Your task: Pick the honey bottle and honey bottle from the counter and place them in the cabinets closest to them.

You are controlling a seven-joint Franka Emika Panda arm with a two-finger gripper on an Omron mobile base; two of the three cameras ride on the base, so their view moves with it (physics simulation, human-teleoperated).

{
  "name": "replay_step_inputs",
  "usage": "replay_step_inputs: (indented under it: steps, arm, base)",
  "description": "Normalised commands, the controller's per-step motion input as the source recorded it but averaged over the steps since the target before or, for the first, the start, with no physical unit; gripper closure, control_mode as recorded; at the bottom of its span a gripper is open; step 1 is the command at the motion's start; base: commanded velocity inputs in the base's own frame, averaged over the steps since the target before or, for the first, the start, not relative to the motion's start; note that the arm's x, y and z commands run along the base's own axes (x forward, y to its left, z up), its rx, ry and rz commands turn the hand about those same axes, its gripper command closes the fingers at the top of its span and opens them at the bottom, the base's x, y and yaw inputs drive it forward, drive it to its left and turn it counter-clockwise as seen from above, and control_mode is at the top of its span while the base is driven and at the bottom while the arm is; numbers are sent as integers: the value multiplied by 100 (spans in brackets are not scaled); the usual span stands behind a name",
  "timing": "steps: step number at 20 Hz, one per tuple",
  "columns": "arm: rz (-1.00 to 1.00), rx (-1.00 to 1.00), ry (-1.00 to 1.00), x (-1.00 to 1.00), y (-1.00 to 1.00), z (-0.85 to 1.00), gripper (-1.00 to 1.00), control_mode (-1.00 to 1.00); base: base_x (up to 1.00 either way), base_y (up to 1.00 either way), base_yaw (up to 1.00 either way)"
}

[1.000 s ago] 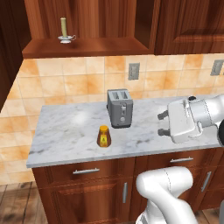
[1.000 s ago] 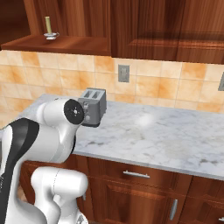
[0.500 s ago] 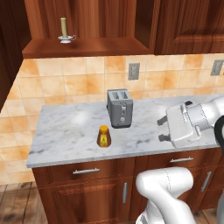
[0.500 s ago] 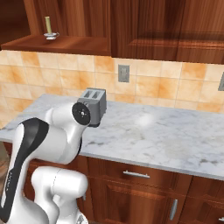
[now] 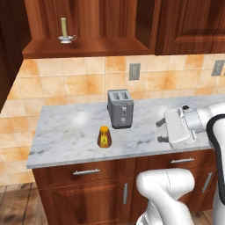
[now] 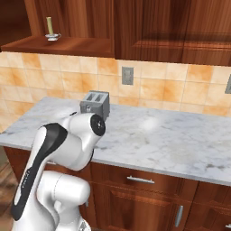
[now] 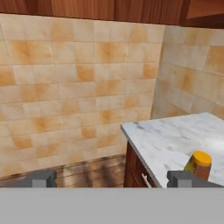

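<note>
Marble counter carries honey bottle before toaster; gripper spread wide, empty.

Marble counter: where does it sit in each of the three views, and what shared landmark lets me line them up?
Left base view: the marble counter spans the middle, with the honey bottle near its front edge.
Right base view: it runs across the middle, widest at the right.
Hand view: its end fills the lower right, beside the bottle.
Shared landmark: the tiled backsplash behind it.
</note>
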Motion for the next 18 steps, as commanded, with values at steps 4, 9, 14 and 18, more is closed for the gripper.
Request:
replay_step_inputs:
  steps: [4,9,14,18]
  arm:
    - [-13,5,-13,31,36,-39,-100,-100]
    - [-13,0,-8,12,56,-21,-100,-100]
    - [-2,0,0,0,18,-42,-100,-100]
    - [-1,0,0,3,2,-57,-100,-100]
  base:
    - [0,0,0]
    - [0,0,0]
    - [0,0,0]
    - [0,0,0]
